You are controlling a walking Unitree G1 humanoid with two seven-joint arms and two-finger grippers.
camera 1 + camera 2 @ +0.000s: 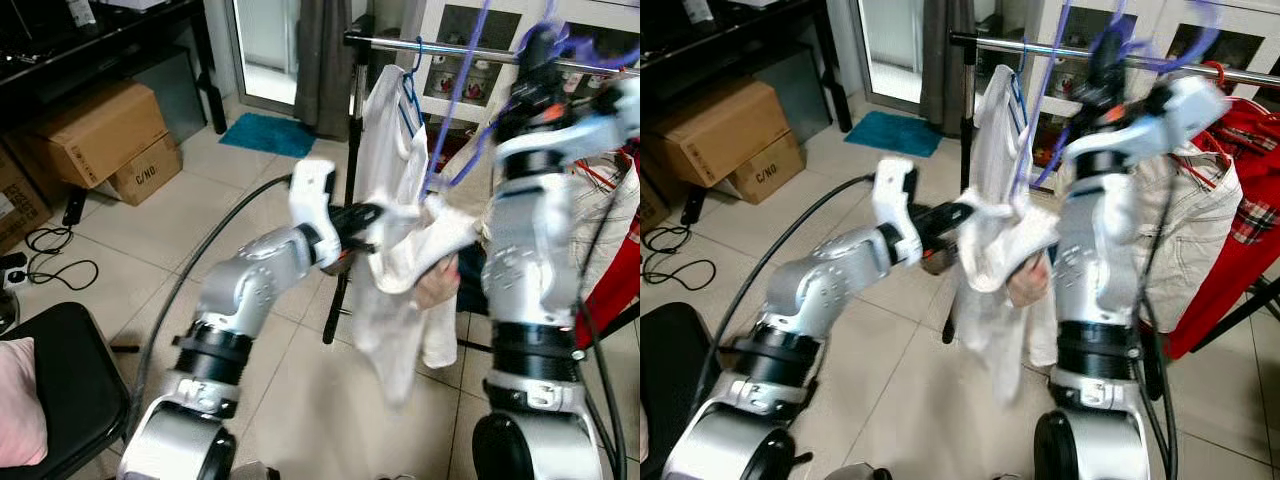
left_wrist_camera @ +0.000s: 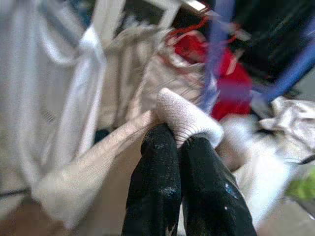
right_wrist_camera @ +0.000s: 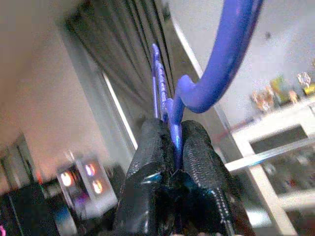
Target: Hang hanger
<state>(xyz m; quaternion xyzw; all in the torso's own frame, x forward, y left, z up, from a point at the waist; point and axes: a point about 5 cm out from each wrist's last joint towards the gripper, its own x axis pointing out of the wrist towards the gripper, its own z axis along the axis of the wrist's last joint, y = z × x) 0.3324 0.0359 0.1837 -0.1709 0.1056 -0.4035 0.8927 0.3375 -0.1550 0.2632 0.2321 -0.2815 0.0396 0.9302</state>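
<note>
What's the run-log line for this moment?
right gripper: shut on purple hanger, raised near rail | left gripper: shut on white garment | not hung yet

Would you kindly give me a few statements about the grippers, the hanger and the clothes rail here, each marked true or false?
1. The right gripper is shut on the blue plastic hanger. True.
2. The left gripper hangs open beside the rail. False: its fingers are pinched on the white ribbed cloth.
3. A white shirt hangs from the metal clothes rail. True.
4. The garment at the rail's right end is green. False: the garment there is red.
5. Cardboard boxes stand on the tiled floor to the robot's left. True.
</note>
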